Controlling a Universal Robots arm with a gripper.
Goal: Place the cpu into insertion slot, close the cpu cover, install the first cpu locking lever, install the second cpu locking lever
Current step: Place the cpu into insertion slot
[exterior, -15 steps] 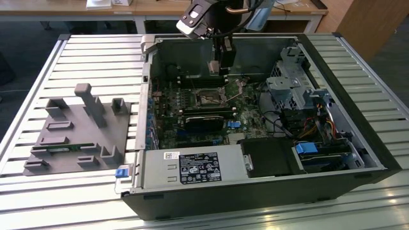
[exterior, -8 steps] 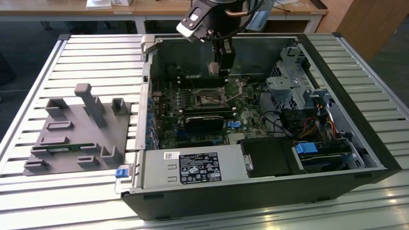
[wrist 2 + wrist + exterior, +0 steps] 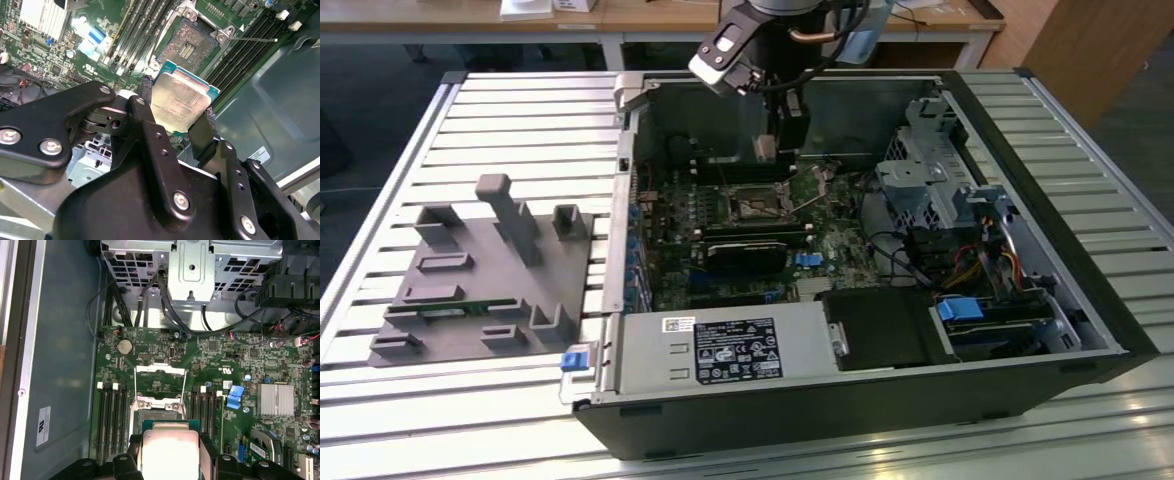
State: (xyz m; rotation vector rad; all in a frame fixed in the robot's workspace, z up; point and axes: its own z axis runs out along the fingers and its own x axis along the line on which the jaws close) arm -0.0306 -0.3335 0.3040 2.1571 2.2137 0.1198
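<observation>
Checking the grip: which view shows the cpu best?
The second wrist view: the cpu shows most of its face, pinched in the gripper. The first wrist view crops it; the exterior view has it too small to tell.

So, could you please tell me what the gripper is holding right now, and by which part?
The gripper holds the cpu, pinched by two opposite edges between its fingers, near the insertion slot.

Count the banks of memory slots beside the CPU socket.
2. One bank lies along one side of the insertion slot, the other bank along the opposite side; the gripper holding the cpu may hide their near ends.
</observation>
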